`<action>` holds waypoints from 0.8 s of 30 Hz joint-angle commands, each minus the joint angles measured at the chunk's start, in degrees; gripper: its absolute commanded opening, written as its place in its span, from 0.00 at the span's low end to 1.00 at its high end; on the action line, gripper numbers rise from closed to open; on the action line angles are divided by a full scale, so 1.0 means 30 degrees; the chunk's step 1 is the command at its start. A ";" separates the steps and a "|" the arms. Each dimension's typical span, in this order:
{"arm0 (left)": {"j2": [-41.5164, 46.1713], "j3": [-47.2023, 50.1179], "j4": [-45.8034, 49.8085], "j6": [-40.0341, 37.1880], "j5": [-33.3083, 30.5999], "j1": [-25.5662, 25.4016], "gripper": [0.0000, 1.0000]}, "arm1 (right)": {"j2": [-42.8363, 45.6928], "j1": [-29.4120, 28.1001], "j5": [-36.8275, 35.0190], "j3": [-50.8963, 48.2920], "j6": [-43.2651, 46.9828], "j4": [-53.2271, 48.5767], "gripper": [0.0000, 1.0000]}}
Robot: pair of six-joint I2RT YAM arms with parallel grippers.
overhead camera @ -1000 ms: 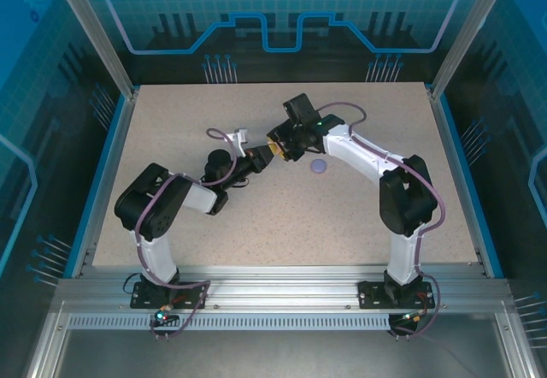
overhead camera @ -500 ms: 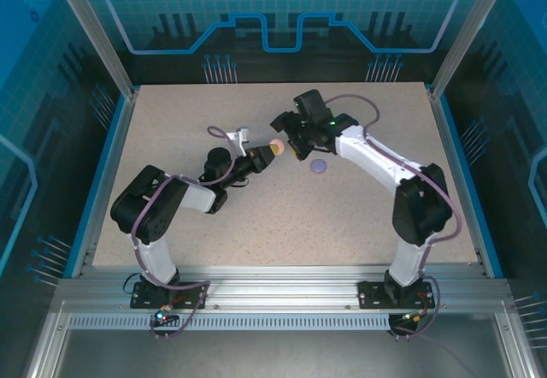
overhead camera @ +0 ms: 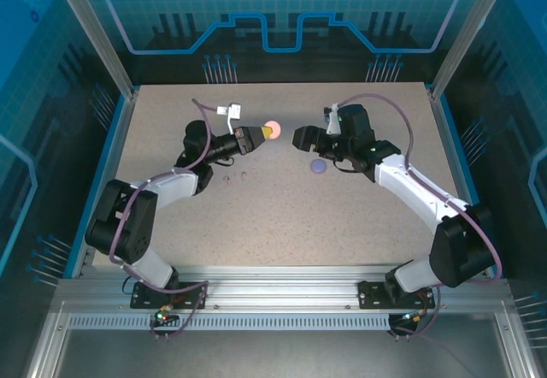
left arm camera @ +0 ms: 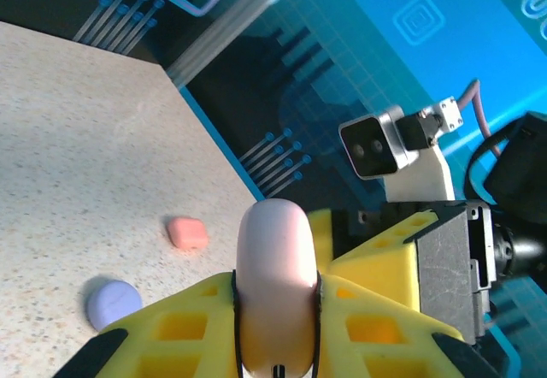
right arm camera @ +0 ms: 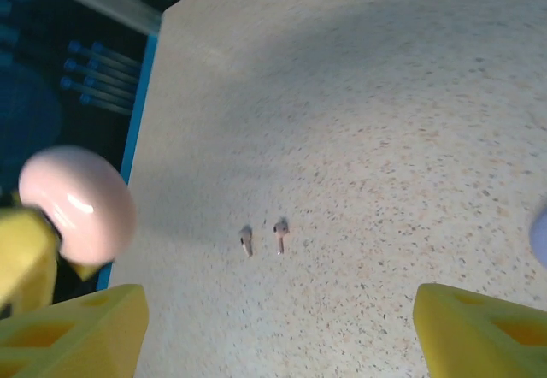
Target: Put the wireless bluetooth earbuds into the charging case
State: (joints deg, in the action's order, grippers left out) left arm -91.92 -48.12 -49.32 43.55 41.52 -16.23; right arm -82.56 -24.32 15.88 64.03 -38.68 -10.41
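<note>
You're looking into a robotics lab cell. The speckled bench point(overhead camera: 282, 215) sits inside a cage of aluminium posts point(overhead camera: 94, 27), with a slotted aluminium rail point(overhead camera: 282, 294) along its near edge. Blue circuit-patterned panels point(overhead camera: 282, 19) close off the far side, left and right. A cabled left arm point(overhead camera: 167, 186) and right arm point(overhead camera: 410, 186) are bolted at that rail.

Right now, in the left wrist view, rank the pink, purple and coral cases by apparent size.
1. Pink case, but it is nearest the camera, so its real size is unsure.
2. Purple case.
3. Coral case.
</note>
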 commanded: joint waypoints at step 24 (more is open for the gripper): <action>0.2437 -0.0551 0.4135 -0.2153 0.2689 0.0094 0.00 | -0.1892 -0.0248 0.2317 0.0633 0.3601 0.2242 0.76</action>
State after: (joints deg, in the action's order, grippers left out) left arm -87.29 -49.15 -36.18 38.61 47.79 -16.10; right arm -87.26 -26.41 24.47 66.46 -27.44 -4.34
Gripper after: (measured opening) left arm 0.217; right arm 0.759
